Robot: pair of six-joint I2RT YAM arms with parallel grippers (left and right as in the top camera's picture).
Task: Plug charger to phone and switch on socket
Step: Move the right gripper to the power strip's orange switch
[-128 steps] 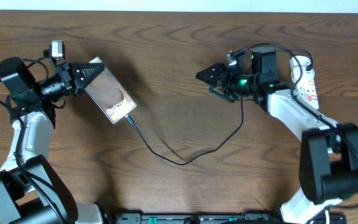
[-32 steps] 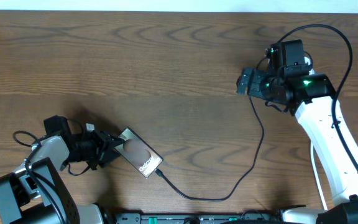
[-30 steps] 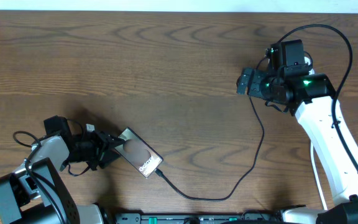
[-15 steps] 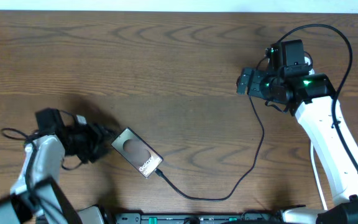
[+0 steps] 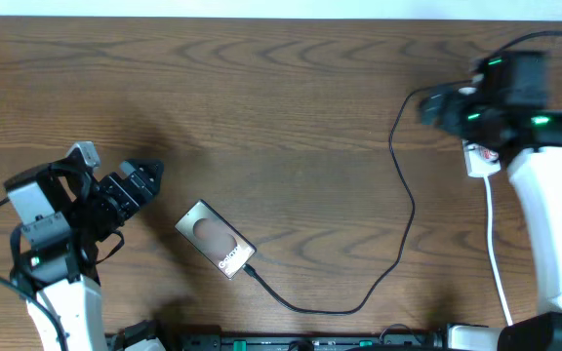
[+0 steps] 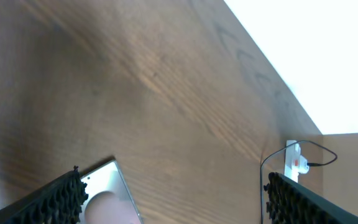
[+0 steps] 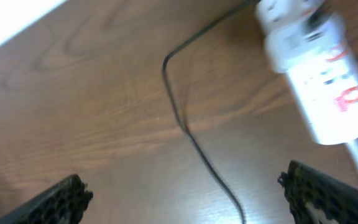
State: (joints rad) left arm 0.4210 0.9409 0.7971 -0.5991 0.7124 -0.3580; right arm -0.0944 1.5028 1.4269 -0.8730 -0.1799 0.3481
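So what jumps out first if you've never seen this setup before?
Likely the phone, lying slanted on the wooden table low and left in the overhead view, with the thin black charger looping from its end over to the white socket at far right. The left end effector and right end effector both hover open, holding nothing.

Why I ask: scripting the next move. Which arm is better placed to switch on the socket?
Right. The right gripper hovers open beside the socket, whose red switch markings show in that wrist view. The left gripper is on the opposite side, near the phone, far from the socket.
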